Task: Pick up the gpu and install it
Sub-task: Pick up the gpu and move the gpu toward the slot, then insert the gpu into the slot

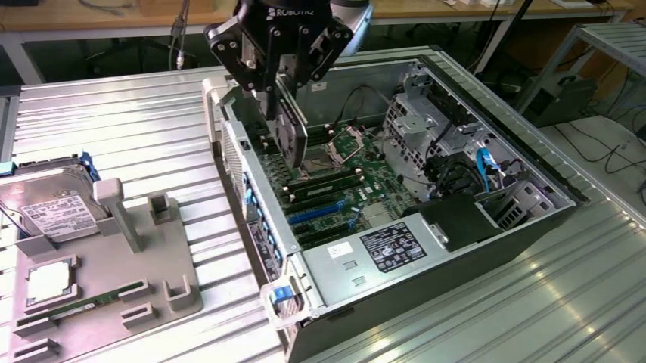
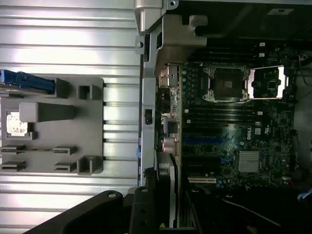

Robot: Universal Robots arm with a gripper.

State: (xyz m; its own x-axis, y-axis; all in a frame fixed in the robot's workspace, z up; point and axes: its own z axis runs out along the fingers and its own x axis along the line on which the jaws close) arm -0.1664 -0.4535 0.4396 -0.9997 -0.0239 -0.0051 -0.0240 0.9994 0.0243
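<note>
**A:** Exterior view first. Where's the gpu (image 1: 293, 132)?

**B:** Up in the gripper (image 1: 281, 102), hanging on edge. The fingers (image 1: 257, 91) are clamped on its upper part, one on each face, and the rest of the card drops below the fingertips into the open case (image 1: 535, 204).

**A:** Touching the motherboard (image 1: 349, 185)?

**B:** Can't tell. Its lower edge is right over the board, close to the case wall on the exterior view's left.

**A:** And the surface?

**B:** A ribbed metal table (image 1: 131, 113). On the exterior view's left, near side, there's a grey fixture (image 1: 141, 265) with a hard drive (image 1: 51, 212) resting in it, well apart from the card. Desks (image 1: 101, 15) run along the far side of the room, and there are cables (image 1: 606, 151) on the floor at the exterior view's right.

**A:** Wrist view now.

**B:** The gpu (image 2: 166, 185) shows edge-on, a thin pale strip pinched beside a black finger (image 2: 141, 209), just inside the case wall. The board (image 2: 234, 126) is spread out beyond it, with the socket (image 2: 226, 83) uncovered. The fixture (image 2: 58, 126) sits on the table (image 2: 73, 39) outside the case.
</note>
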